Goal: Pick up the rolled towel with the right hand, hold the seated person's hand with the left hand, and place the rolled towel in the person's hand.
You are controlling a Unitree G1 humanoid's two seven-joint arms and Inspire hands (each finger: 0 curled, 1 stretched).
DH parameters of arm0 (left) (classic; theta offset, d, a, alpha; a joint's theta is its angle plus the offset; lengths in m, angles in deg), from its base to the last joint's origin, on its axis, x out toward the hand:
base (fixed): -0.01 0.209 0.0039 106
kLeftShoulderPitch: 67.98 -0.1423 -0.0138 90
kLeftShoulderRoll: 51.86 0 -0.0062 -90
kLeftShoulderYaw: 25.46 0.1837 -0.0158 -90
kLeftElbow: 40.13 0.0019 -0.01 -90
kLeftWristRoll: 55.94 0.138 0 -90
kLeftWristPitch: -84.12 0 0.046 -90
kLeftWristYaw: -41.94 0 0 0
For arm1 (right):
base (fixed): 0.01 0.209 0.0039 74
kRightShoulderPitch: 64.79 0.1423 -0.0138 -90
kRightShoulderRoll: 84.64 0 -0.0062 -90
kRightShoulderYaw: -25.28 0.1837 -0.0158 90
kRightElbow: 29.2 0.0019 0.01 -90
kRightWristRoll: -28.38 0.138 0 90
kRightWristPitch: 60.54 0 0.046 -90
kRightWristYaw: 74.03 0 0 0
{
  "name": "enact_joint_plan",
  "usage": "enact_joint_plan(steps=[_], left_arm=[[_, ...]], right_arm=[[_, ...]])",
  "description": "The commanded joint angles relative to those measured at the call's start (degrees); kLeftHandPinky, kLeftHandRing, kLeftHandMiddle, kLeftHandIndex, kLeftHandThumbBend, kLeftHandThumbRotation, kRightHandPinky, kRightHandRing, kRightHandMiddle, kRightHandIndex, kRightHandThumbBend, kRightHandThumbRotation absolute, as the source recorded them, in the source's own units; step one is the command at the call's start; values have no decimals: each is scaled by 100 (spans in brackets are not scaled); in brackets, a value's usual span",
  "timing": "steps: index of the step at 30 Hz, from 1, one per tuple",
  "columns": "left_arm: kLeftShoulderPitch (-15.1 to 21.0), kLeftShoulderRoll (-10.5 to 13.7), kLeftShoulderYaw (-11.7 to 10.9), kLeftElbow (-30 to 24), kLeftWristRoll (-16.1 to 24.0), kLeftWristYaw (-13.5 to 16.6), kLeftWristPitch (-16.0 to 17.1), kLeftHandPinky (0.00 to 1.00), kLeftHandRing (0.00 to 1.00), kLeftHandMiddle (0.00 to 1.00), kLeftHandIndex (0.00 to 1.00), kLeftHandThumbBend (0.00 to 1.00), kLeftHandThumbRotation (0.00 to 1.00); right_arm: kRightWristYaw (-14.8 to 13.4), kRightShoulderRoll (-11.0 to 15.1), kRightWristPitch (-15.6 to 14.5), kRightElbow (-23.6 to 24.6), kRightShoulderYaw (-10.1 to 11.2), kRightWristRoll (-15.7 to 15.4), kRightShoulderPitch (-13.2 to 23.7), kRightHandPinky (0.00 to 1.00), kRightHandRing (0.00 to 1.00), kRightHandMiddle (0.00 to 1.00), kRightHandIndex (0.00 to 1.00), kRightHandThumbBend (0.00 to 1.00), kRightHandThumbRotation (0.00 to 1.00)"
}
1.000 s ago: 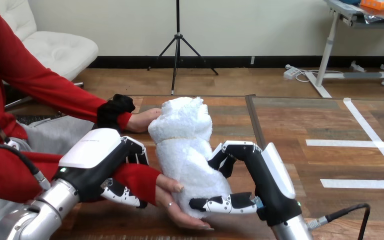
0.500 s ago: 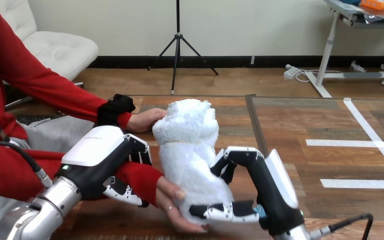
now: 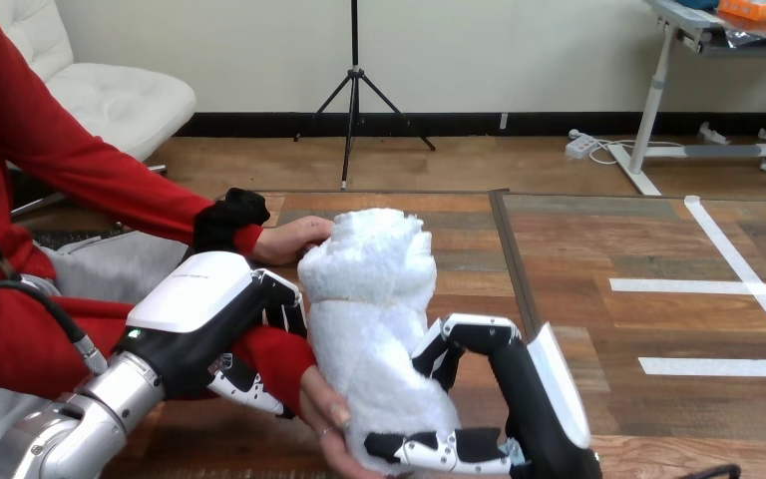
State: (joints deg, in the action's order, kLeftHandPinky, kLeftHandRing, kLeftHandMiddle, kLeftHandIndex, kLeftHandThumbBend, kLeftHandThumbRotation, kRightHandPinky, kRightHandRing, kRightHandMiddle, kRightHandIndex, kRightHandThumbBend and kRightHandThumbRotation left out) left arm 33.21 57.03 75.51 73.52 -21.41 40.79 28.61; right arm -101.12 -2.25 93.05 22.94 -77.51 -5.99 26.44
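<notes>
While upright against the person's hand (image 3: 321,424), rolled towel (image 3: 369,299) in curled grasp of right hand (image 3: 517,399)

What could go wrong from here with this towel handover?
The rolled towel stands tall and upright, gripped only low down by the right hand. Released now, it might topple off the person's nearer hand before their fingers close. The right hand's thumb sits right beside those fingers and could pinch them. The left hand is curled round the person's wrist, so a pull could strain it.
</notes>
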Motion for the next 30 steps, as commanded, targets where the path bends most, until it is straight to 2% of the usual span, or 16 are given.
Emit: enact_joint_plan(steps=[1,13,22,30], left_arm=[[903,-342,52,-378,-90,126,125,26,31,37,39,81,6],[913,-357,74,-300,-107,146,187,28,32,38,40,81,6],[900,-358,70,-277,-82,196,201,29,33,38,40,81,7],[876,-367,53,-273,-84,222,193,30,34,39,41,81,7]], right_arm=[[149,-272,165,576,-227,11,213,23,26,32,28,74,0],[160,-292,6,623,-197,109,178,21,25,31,27,74,0],[292,-283,61,489,-198,333,232,21,25,31,28,71,0],[303,-279,30,429,-157,343,269,22,25,31,28,72,0]])
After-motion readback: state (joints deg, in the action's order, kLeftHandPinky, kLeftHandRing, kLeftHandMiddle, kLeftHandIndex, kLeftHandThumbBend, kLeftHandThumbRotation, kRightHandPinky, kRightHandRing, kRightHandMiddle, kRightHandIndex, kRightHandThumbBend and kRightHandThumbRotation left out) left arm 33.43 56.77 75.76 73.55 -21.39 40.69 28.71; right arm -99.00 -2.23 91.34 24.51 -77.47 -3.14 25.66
